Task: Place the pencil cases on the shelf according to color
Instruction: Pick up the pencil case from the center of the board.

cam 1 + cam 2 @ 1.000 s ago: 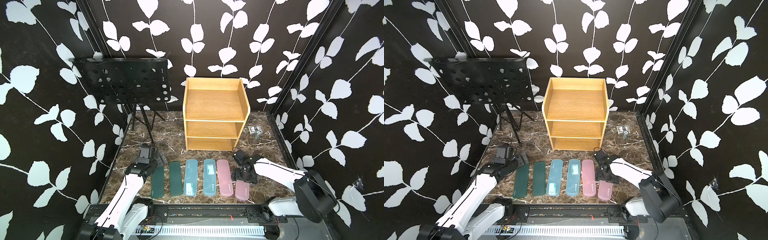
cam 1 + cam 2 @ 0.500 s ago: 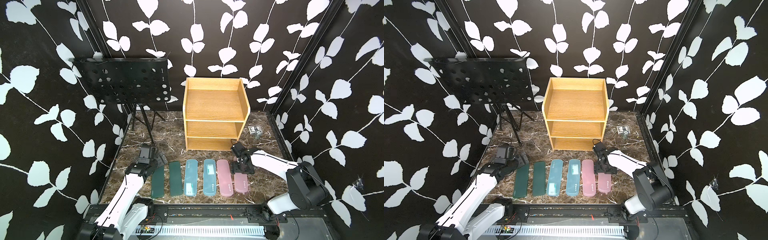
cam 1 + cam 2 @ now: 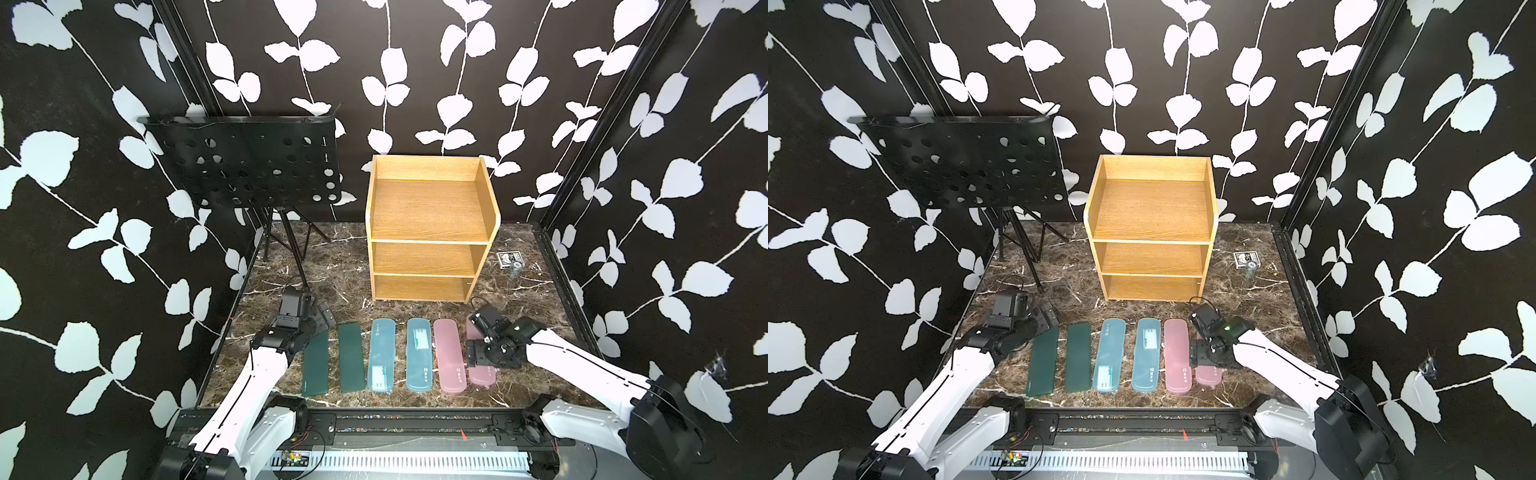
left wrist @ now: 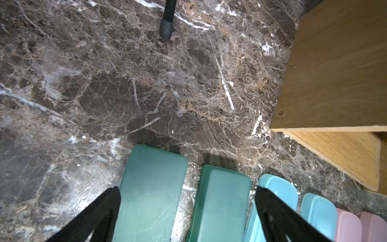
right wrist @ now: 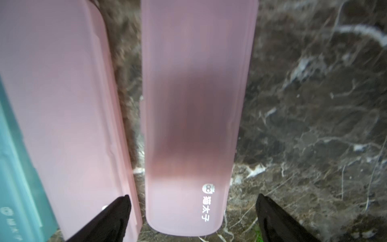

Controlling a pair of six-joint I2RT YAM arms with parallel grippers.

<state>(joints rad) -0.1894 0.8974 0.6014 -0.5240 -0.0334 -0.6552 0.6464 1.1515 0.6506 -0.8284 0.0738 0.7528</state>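
Observation:
Six pencil cases lie side by side on the marble floor in front of the oak shelf (image 3: 428, 216), whose tiers hold nothing. From left: two dark green (image 3: 316, 365) (image 3: 351, 357), two light blue (image 3: 382, 353) (image 3: 419, 353), two pink (image 3: 448, 353) (image 3: 482, 376). My right gripper (image 5: 193, 197) hangs over the rightmost pink case (image 5: 188, 104), open, with both fingertips clear of its edges. My left gripper (image 4: 186, 192) is open above the far ends of the two green cases (image 4: 150, 188) (image 4: 222, 199).
A black perforated music stand (image 3: 249, 166) on a tripod rises at the back left; one leg foot (image 4: 166, 31) rests ahead of my left gripper. A small dark box (image 3: 509, 259) lies right of the shelf. A black rail (image 3: 374, 419) runs along the front edge.
My right gripper moved the rightmost pink case away from the front edge into line with the row, then widened its jaws off it. The left arm has not moved.

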